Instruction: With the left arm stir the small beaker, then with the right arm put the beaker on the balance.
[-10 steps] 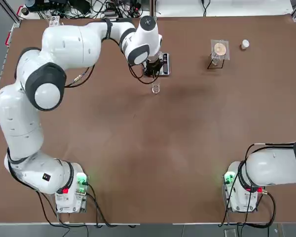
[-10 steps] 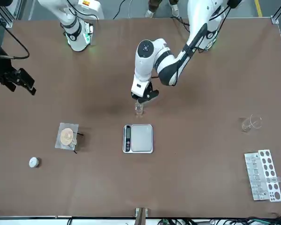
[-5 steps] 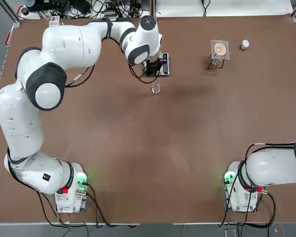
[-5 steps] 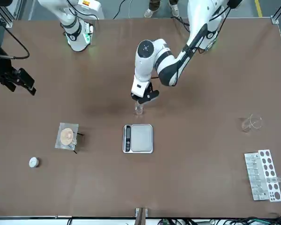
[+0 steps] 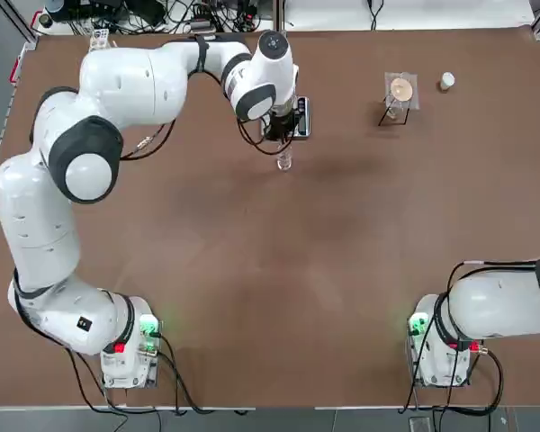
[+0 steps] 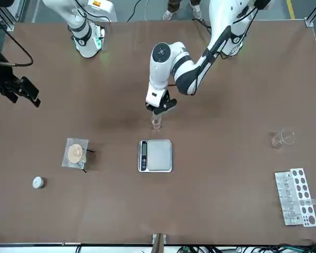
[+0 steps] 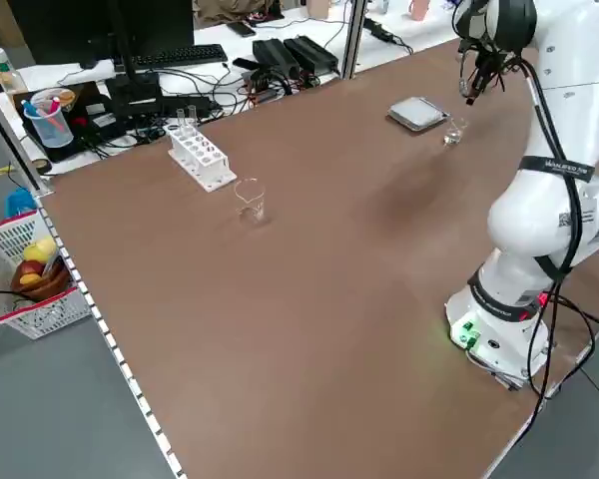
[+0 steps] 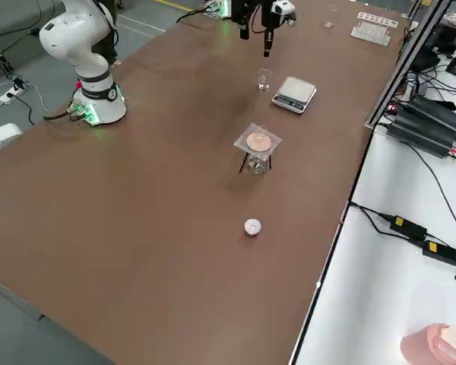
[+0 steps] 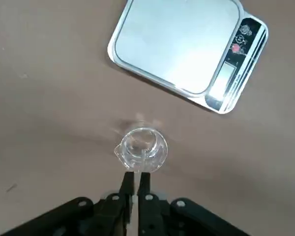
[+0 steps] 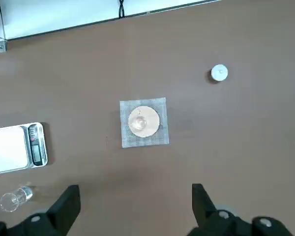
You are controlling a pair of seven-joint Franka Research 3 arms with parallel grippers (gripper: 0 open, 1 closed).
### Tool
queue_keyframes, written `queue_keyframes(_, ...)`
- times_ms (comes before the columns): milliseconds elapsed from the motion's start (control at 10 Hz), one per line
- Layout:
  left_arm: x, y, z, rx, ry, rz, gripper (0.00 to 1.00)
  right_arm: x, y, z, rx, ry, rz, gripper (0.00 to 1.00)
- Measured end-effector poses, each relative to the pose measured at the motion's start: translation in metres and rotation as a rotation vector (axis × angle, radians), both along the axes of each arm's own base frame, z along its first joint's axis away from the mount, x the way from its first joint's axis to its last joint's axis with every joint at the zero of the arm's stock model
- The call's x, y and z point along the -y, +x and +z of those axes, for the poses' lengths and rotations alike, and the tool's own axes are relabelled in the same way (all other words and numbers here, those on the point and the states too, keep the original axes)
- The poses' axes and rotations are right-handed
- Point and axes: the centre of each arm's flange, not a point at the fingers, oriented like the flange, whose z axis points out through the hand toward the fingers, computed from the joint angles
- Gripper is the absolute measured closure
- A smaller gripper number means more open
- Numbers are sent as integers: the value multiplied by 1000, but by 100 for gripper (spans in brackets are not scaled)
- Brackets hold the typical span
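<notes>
Hiding most of the balance (image 5: 299, 117) in the top view, the left arm's (image 5: 117, 85) wrist leaves only the dark control strip showing there, while the front view gives the whole square metal pan bare. The left gripper (image 9: 134, 183) hangs over the small beaker (image 9: 140, 150), its two black fingers pressed nearly together; whether a thin rod is pinched between them is too fine to make out, though a faint streak runs from the fingertips down to the beaker's rim in the left wrist view. That beaker is a tiny clear glass cylinder with a pouring lip, standing upright on the brown table (image 5: 252, 270) just beside the balance, on the robot's side of it, and apart from its edge. Its contents cannot be told through the glass. In the top view it is little more than a pale glint below the gripper. The right arm (image 5: 499, 310) is cut off at the picture's edge in the top view, parked near its base, and the right gripper (image 10: 135, 209) shows only as two widely spread fingers holding nothing in its own wrist view. Farther along the table stand a wire stand with a mesh square and a pale disc (image 6: 76, 153), a small white cap (image 6: 38, 182), a larger clear beaker (image 6: 282, 139) and a white test-tube rack (image 6: 295, 196).
</notes>
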Motion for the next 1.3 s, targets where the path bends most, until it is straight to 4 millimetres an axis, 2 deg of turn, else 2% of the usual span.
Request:
queue_keyframes(400,-4,4,-2,-3,11,7,92,0,0,0,0,0,0,0)
queue_keyframes(800,0,18,-4,-5,-10,23,92,0,0,0,1,0,0,0)
queue_keyframes(1300,-1,14,-9,-29,33,20,92,0,0,0,1,0,0,0)
